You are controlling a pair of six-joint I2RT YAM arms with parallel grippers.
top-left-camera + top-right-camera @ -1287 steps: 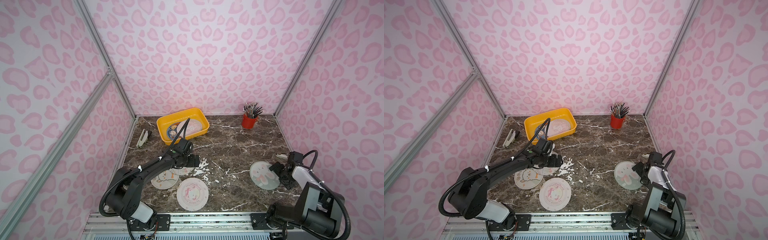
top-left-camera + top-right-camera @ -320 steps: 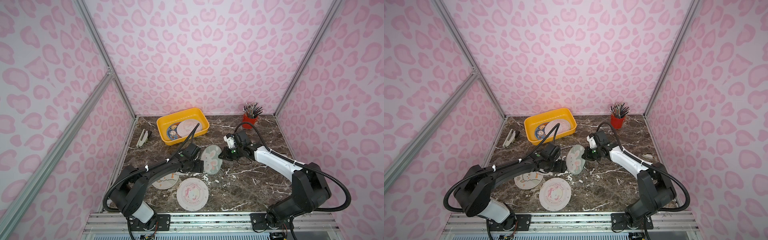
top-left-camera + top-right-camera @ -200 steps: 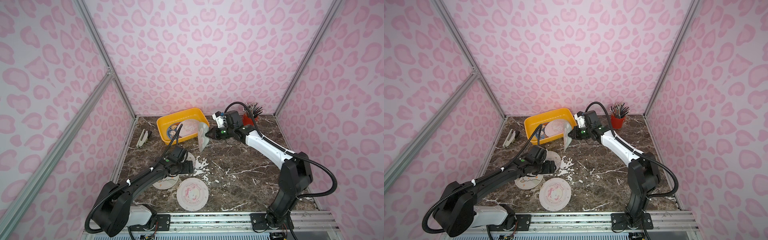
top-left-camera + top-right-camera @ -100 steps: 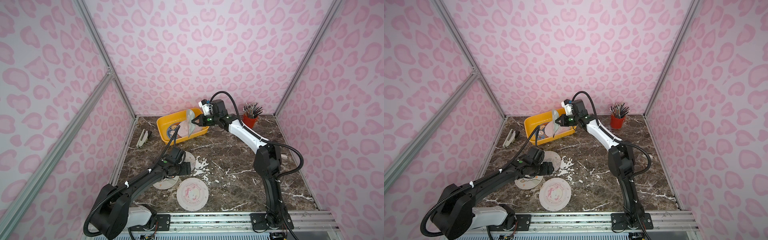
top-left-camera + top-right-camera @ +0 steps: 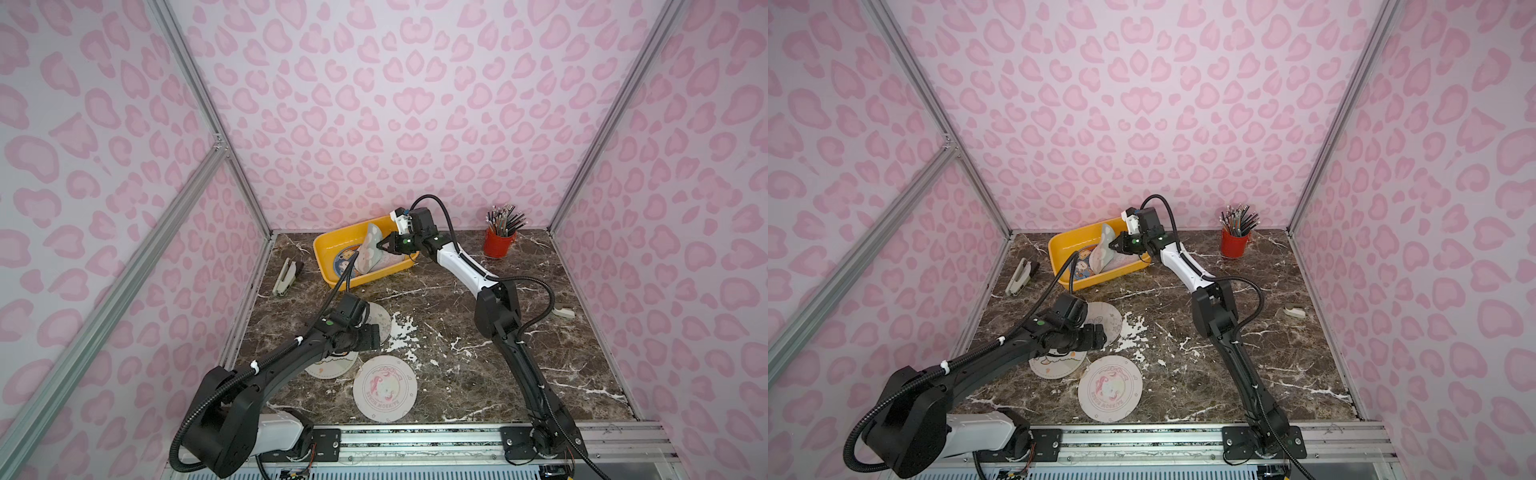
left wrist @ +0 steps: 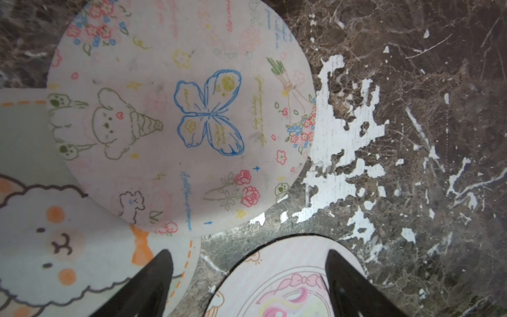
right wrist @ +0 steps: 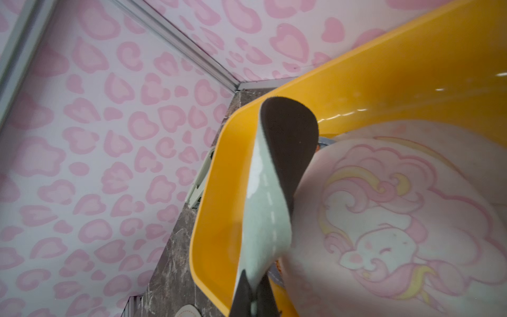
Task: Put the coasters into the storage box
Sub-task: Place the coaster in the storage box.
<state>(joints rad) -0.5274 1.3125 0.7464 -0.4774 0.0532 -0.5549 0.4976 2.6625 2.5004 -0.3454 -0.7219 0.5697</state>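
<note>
The right fingers (image 5: pixel 382 246) are pressed together on the rim of a pale coaster (image 5: pixel 370 254), pinching it on edge. The disc stands close to upright and reaches away from the fingertips across the storage box (image 5: pixel 328 245). In both top views it sits inside the box's outline, above the blue coaster (image 5: pixel 1080 266) and a pink unicorn coaster (image 7: pixel 384 219) that lie flat on the box floor. The right wrist view shows the same from behind the grip (the held disc bends a little, pale face on one side, dark backing on the other), with yellow wall beyond it. I cannot tell whether its far edge touches the floor or the wall.

So the relation that matters looks right: the coaster is over the box, not beside it, and letting go seems the step in hand. Since it stands on edge, it will likely tip over as the fingers part. Leaning it toward the flat ones first would be gentler.

The left fingers (image 5: pixel 370 336) are spread wide and hold nothing, hovering low over the tabletop (image 5: pixel 457 374). Just ahead of them lies the butterfly coaster (image 6: pixel 181 118), overlapping a sheep coaster (image 6: pixel 63 241), with a ringed unicorn coaster (image 6: pixel 288 291) near. All three lie well apart from the box, and the left arm is much the nearer to them.
</note>
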